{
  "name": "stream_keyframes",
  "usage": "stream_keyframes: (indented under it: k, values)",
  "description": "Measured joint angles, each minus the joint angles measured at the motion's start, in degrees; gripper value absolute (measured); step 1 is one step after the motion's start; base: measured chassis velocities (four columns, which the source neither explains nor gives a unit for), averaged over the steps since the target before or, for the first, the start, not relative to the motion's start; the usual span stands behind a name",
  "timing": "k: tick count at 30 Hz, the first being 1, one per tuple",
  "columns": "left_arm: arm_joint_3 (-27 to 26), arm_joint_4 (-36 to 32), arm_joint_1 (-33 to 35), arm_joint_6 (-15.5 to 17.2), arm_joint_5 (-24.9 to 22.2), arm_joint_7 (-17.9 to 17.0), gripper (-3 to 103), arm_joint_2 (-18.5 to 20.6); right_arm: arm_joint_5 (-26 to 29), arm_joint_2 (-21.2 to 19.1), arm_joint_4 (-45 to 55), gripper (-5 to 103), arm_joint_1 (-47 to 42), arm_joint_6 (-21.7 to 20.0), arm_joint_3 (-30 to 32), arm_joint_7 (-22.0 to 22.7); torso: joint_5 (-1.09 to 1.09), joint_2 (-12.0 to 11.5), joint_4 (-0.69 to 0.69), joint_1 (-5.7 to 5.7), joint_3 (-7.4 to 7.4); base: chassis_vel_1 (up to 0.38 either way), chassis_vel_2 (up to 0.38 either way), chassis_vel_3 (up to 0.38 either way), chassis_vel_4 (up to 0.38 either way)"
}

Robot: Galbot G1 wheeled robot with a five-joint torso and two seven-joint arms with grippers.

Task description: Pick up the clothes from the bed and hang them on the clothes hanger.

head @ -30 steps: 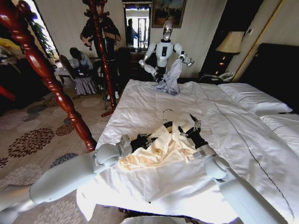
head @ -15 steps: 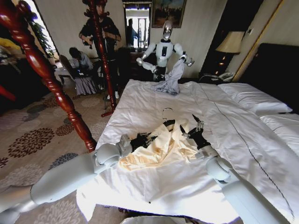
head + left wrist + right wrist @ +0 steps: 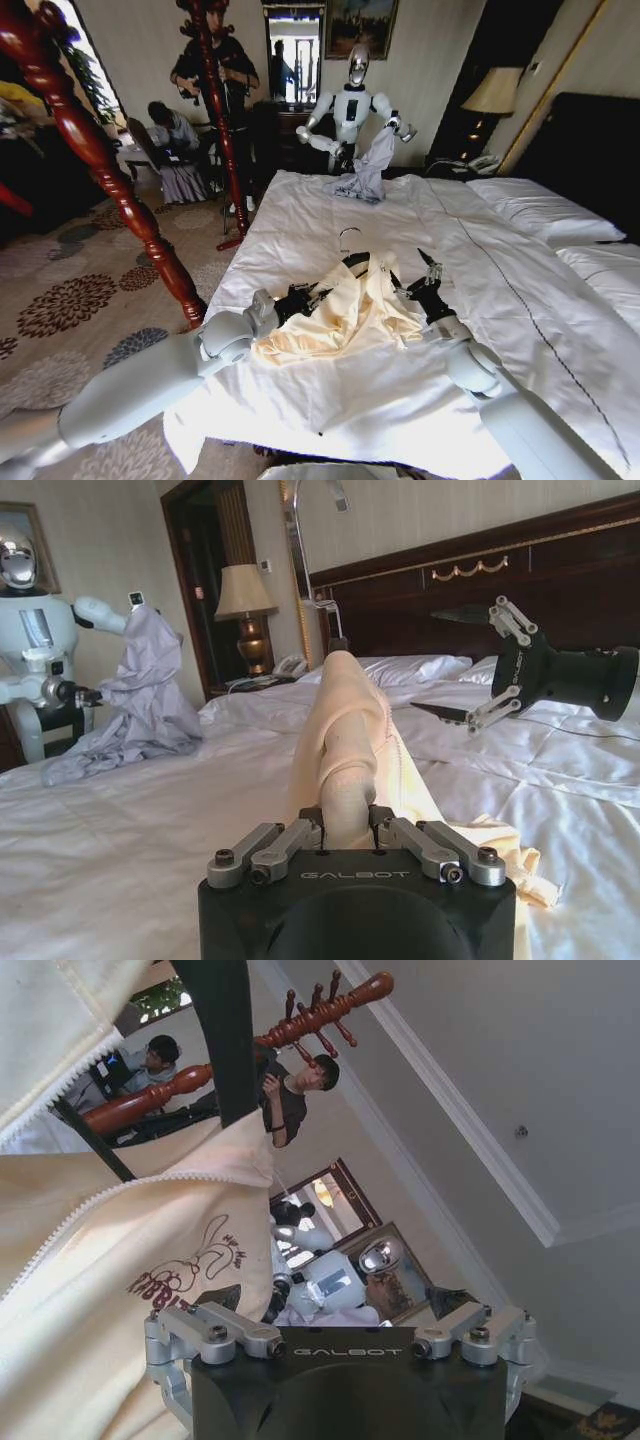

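Centrally on the bed (image 3: 330, 390), the sweatshirt (image 3: 345, 320) lies bunched in a ridge between the two arms. Left tool (image 3: 300, 300): closed on a fold at the garment's left end; the left wrist view shows its fingers (image 3: 262, 846) clamped around a rolled band of cream sweatshirt (image 3: 345, 750). Right tool (image 3: 420, 278): at the garment's right edge, fingers spread apart and holding nothing; the same tool appears in the left wrist view (image 3: 482, 670), raised above the sheet with its jaws apart. Hanger (image 3: 352, 262): black, with a silver hook, held up off the bed at the far end of the sweatshirt and partly tucked into it.

Surroundings: a reddish-brown coat stand (image 3: 100, 160) rises near left beside the bed; a second robot (image 3: 352, 105) stands at the far edge of the bed holding a grey garment (image 3: 368, 170); white pillows (image 3: 540, 210) and a lamp (image 3: 494, 92) lie far right.

The right wrist view adds detail: the zip edge and a dark printed chest mark (image 3: 185, 1265) on the sweatshirt, with a black bar of the hanger (image 3: 222, 1030) crossing above the cloth and the spread fingers (image 3: 215, 1335) of the right tool. The left wrist view also shows the dark headboard (image 3: 480, 580).
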Motion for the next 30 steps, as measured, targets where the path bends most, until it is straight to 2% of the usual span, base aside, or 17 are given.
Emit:
stream_keyframes:
  k: [3, 6, 7, 11, 16, 23, 25, 28, 30]
  values:
    - [-1.06, -0.39, 1.04, 0.0, 0.23, 0.0, 18, 0.53, 1.72, -0.19, -0.05, 100, -0.16, -0.44, 0.1, 0.27, 0.0, 0.0, 0.01, 0.0, 0.0, 0.0, 0.0, 0.0, 0.0]
    - [-4.27, -1.68, 3.97, -0.11, 1.26, -0.02, 18, 2.3, 9.3, -0.38, -0.11, 100, -1.76, -1.02, 1.01, 0.65, 0.0, 0.0, 0.02, 0.0, 0.0, 0.0, 0.0, 0.0, 0.0]
    - [-4.27, -1.68, 3.97, -0.11, 1.26, -0.02, 18, 2.3, 9.3, -0.38, -0.11, 100, -1.76, -1.02, 1.01, 0.65, 0.0, 0.0, 0.02, 0.0, 0.0, 0.0, 0.0, 0.0, 0.0]
    - [-5.84, -2.48, 4.62, -0.42, 1.66, -0.14, 18, 3.07, 17.66, 1.32, 0.83, 100, -4.77, -0.85, 2.91, 0.68, 0.0, 0.0, -0.03, 0.0, 0.0, 0.0, 0.0, 0.0, 0.0]
    - [-6.34, -2.6, 5.01, -0.54, 1.71, -0.33, 18, 3.41, 18.54, 2.87, 1.05, 100, -5.54, -0.32, 3.31, 0.68, 0.0, 0.0, 0.0, 0.0, 0.0, 0.0, 0.0, 0.0, 0.0]
    - [-5.73, -2.74, 5.0, -0.54, 1.78, -0.64, 18, 2.99, 19.1, 2.9, 1.03, 100, -4.03, -0.06, 2.15, 0.03, 0.0, 0.0, -0.01, 0.0, 0.0, 0.0, 0.0, 0.0, 0.0]
    - [-5.5, -2.81, 4.98, -0.54, 1.81, -0.67, 18, 2.97, 20.6, 2.59, 1.32, 100, -3.02, -0.17, 1.47, -0.43, 0.0, 0.0, 0.0, 0.0, 0.0, 0.0, 0.0, 0.0, 0.0]
    - [-5.08, -2.82, 4.86, -0.54, 1.83, -0.69, 18, 2.9, 25.68, 1.29, 2.86, 100, -1.36, -0.81, -0.23, -2.31, 0.0, 0.0, 0.0, 0.0, 0.0, 0.0, 0.0, 0.0, 0.0]
    - [-4.98, -2.82, 4.81, -0.54, 1.83, -0.69, 18, 2.87, 26.47, 1.05, 3.14, 100, -1.21, -0.88, -0.49, -2.63, 0.0, 0.0, 0.0, 0.0, 0.0, 0.0, 0.0, 0.0, 0.0]
